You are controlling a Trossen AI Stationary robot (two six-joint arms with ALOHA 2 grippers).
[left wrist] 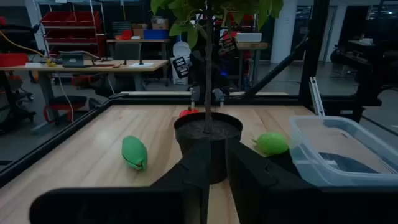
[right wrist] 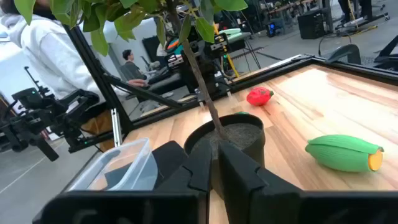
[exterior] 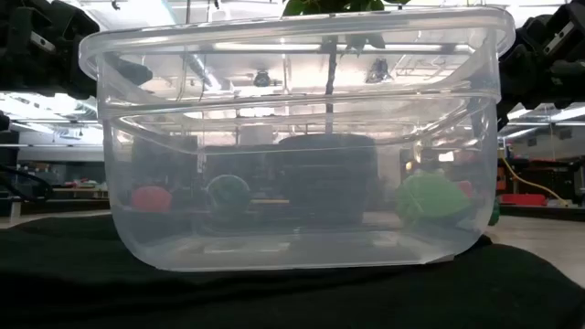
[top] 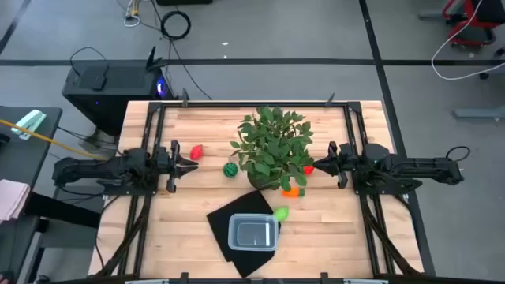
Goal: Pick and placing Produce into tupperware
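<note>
Around the potted plant at the table's middle lies the produce: a red piece and a dark green ball on its left, another red piece and an orange one tight against its right side. Just in front of the plant the tub sits empty on a black mat, a yellow-green piece beside the tub's far right corner. Left gripper and right gripper flank the plant, the left's fingers slightly apart, the right's together, both holding nothing.

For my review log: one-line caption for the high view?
Empty tupperware on black mat, produce scattered around potted plant, both arms waiting.
</note>
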